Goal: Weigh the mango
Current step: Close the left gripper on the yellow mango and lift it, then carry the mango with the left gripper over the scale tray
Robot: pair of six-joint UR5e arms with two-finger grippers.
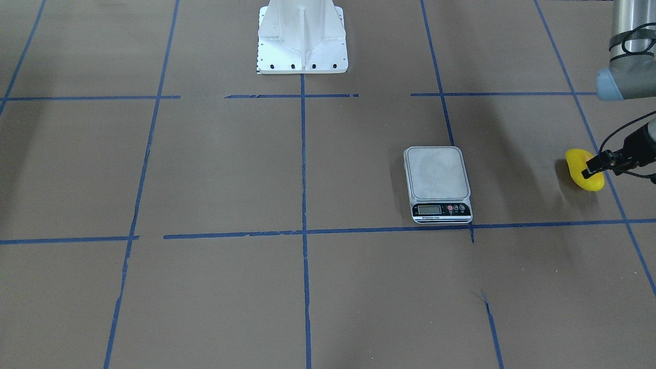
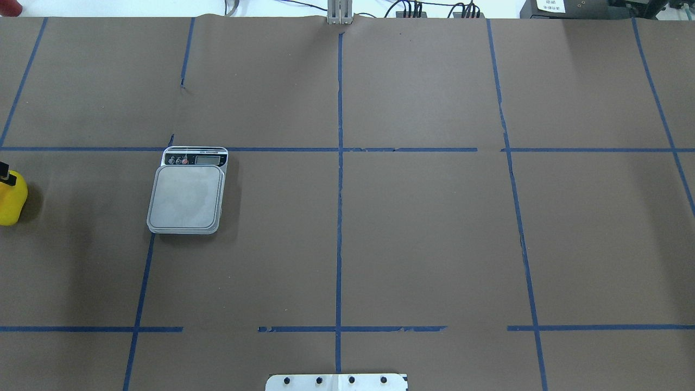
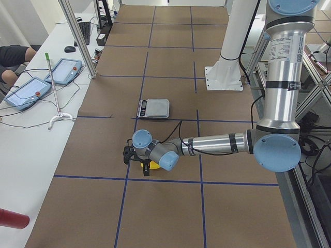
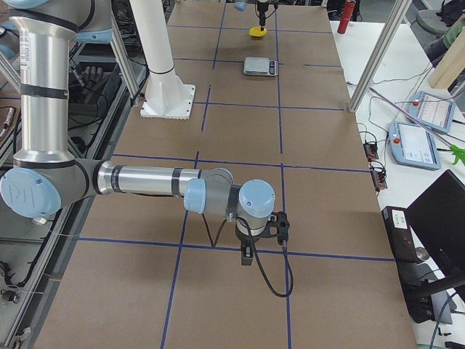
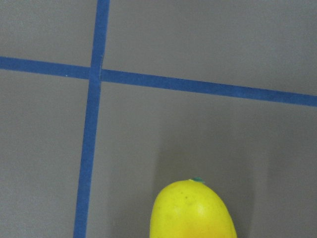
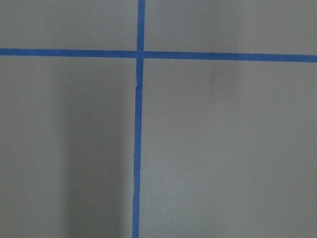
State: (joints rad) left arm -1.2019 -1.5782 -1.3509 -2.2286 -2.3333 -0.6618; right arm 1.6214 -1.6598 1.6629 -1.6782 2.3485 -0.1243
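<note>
Located the mango (image 1: pixel 581 166) lying on the brown table (image 1: pixel 359 287) at the far end on the robot's left, well apart from the grey scale (image 1: pixel 438 171) and off its platform. Noted bright yellow skin, an orange blush toward the bottom edge of the left wrist view, and a small green stem mark at the tip. Placed it just beside a blue tape line (image 1: pixel 617 200), near a crossing of two such lines.

Found the left gripper (image 1: pixel 592 170) directly at the mango, one dark fingertip (image 1: pixel 595 165) overlapping the fruit in the front-facing view, only a sliver showing at the overhead view's edge. Cannot tell how far apart the jaws stand, nor whether clamped on the fruit or merely touching it. Recorded the left arm with upper link upright, forearm stretched low and level over the table, wrist turned down over the mango.

Found the right gripper (image 4: pixel 247 256) at the opposite end of the table, pointing down near a tape crossing. Seen in the right side view only; cannot tell the jaw opening. Recorded a like pose for the right arm: upright upper link, forearm level and low, wrist bent down. Noted the white pedestal base (image 1: pixel 302 46) mid-table on the robot's side.
</note>
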